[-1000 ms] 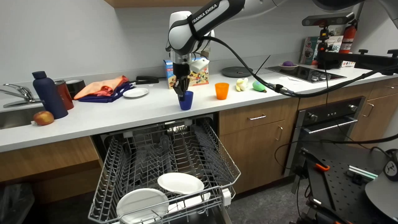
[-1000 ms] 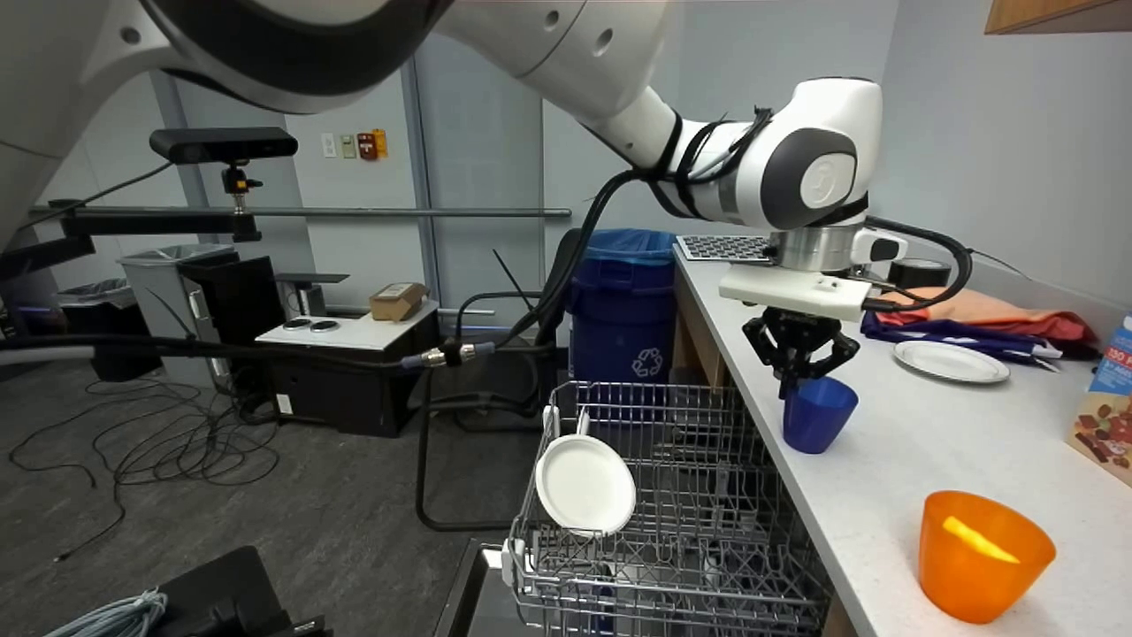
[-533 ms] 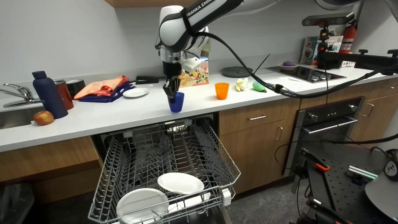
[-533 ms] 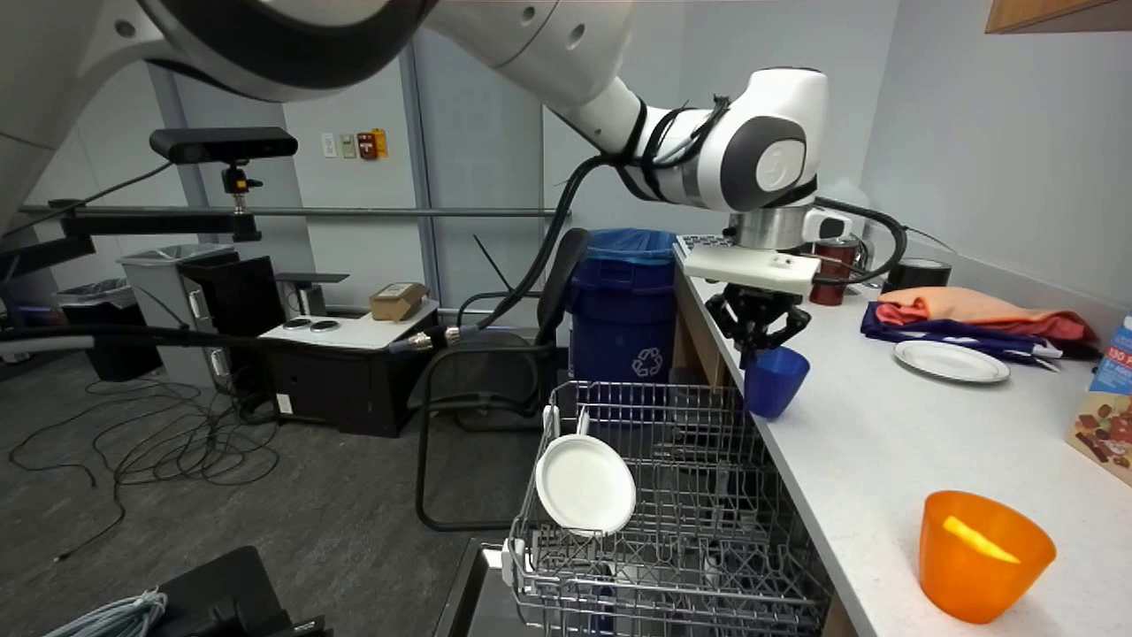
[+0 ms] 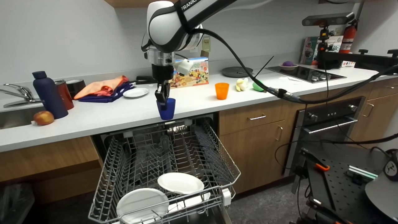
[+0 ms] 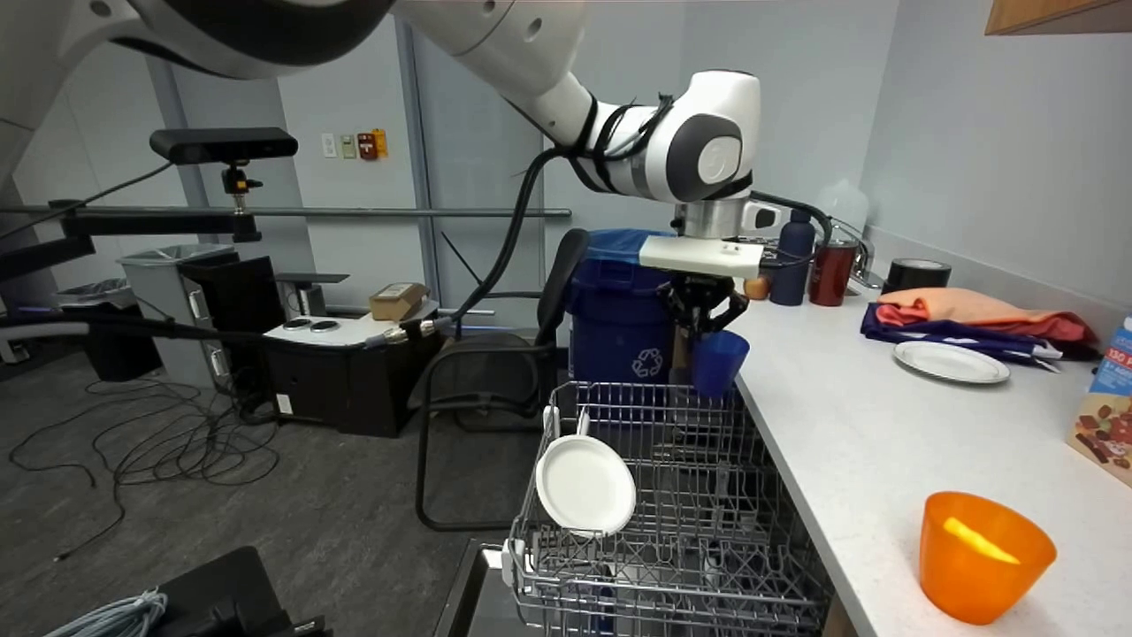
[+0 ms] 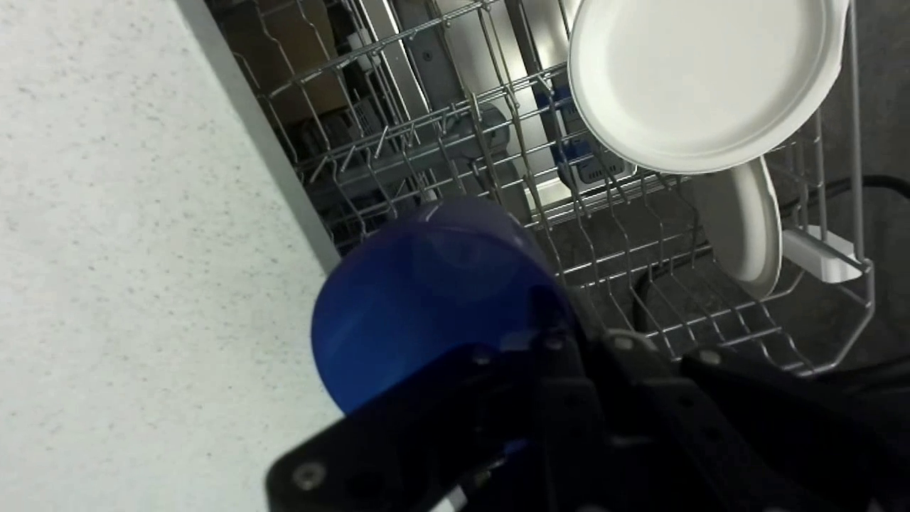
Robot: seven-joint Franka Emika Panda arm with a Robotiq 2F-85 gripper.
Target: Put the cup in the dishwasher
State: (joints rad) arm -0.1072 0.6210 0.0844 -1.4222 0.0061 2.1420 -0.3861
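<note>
My gripper [image 5: 163, 102] pinching the blue cup [image 6: 721, 363] by its side, cup hanging close by the counter edge [image 7: 257, 128], roomy dishwasher rack [image 5: 183, 149] reaching out below both, white plates [image 5: 180, 183] well apart from my gripper

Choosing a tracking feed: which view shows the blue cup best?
Wrist view: the blue cup is largest there, its inside showing, though the gripper hides part of it. Both exterior views show it smaller, from the side.

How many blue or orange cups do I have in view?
2: the blue cup gripped by the end effector, the orange cup on the counter. More may be hidden.
</note>
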